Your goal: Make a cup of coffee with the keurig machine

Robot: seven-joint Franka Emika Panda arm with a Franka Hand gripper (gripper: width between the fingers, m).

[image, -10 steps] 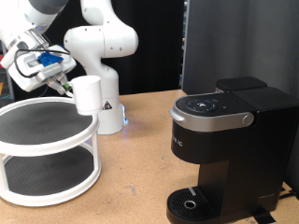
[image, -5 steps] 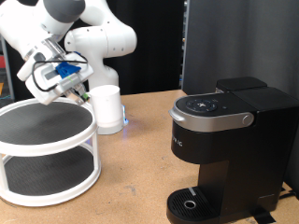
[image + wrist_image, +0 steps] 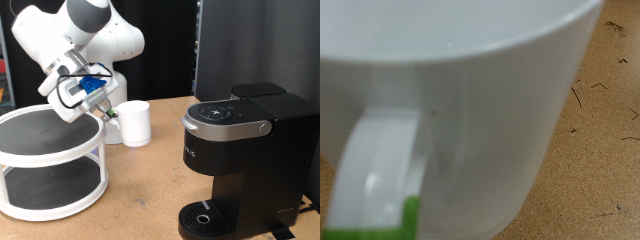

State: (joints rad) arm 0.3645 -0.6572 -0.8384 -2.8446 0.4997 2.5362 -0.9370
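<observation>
Cup (image 3: 133,122) handle (image 3: 375,175) between fingers (image 3: 108,113), off table.

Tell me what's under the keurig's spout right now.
Nothing stands under the keurig machine: its round drip base is bare. The cup is off at the exterior view's left, carried by the gripper. The machine's lid is shut, hiding its inside.

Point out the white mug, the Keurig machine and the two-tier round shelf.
white mug (image 3: 134,122), exterior view, on its side wall.
Keurig machine (image 3: 222,160), exterior view, on its black front.
two-tier round shelf (image 3: 50,165), exterior view, on the upper tier's white rim.
</observation>
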